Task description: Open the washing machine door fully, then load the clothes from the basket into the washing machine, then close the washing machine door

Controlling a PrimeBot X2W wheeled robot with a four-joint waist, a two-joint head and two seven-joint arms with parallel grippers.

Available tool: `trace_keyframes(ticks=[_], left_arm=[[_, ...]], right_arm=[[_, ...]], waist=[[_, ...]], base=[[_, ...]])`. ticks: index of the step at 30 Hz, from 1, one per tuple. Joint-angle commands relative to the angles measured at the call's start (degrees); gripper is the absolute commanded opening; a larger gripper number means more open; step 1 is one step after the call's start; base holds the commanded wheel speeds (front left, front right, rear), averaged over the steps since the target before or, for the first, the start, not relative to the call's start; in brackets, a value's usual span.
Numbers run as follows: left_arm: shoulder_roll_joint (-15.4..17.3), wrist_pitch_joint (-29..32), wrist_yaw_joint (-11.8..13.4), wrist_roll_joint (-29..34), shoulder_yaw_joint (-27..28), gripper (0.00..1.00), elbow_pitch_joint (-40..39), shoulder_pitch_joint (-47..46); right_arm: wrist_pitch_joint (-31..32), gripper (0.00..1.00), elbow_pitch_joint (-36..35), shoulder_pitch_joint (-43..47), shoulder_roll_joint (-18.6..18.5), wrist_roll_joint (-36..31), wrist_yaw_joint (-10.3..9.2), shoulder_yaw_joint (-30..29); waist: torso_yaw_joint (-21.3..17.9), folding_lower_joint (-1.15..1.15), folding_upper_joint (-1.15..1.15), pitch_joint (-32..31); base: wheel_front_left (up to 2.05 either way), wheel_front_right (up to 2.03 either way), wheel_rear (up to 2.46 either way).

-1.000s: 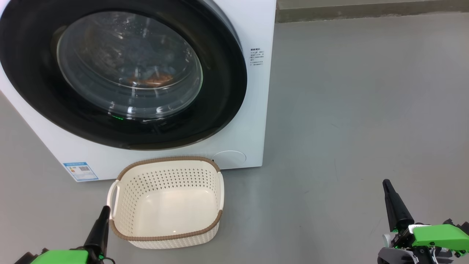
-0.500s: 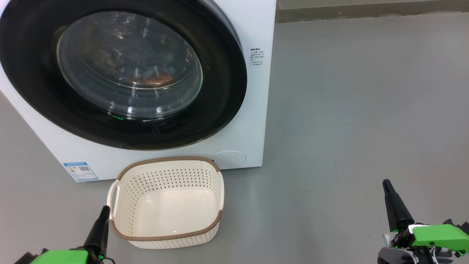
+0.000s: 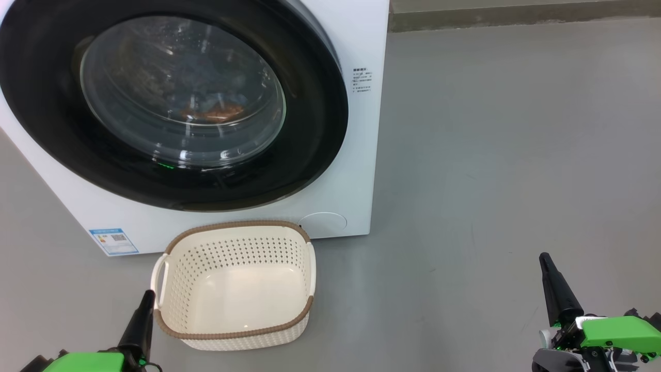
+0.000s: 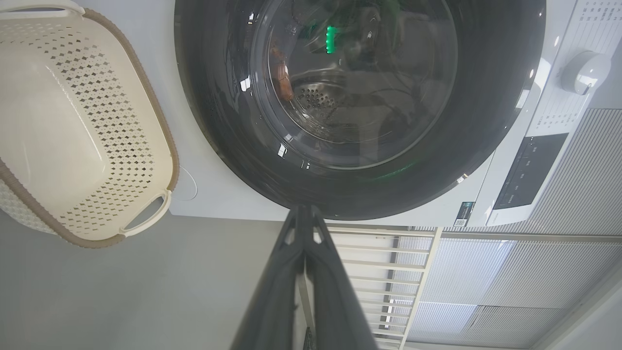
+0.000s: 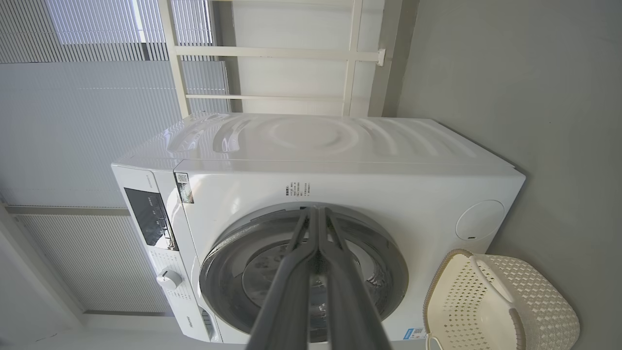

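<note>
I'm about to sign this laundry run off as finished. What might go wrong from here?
1. The door looks flush with the washing machine, but whether it latched cannot be seen; it might swing open.
2. The empty basket sits on the floor, seemingly close to the shut left pincer; an arm move could knock it.
3. Clothes show close behind the door and might be pinched at its edge.

The washing machine is white, its door glossy black around clear glass; the basket is cream, dotted with rows of small holes, its rim woven-look brown; the floor is plain grey
</note>
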Motion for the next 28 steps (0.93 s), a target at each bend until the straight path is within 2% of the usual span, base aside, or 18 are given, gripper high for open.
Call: trace_keyframes(ticks=[1,28], left_arm=[[0.7,0.3,-0.2,-0.2,2.0,0.00,-1.1,-2.4],[0.6,0.3,-0.2,-0.2,2.1,0.00,-1.1,-2.4]], right_arm=[[0.5,0.00,-1.8,-0.4,-0.1,0.2,0.10,1.2],[0.5,0.00,-1.8,-0.4,-0.1,0.2,0.10,1.2]], waist=[[0.0,0.00,0.00,0.0],[0.0,0.00,0.00,0.0]], base=[[0.00,0.00,0.00],[0.00,0.00,0.00]])
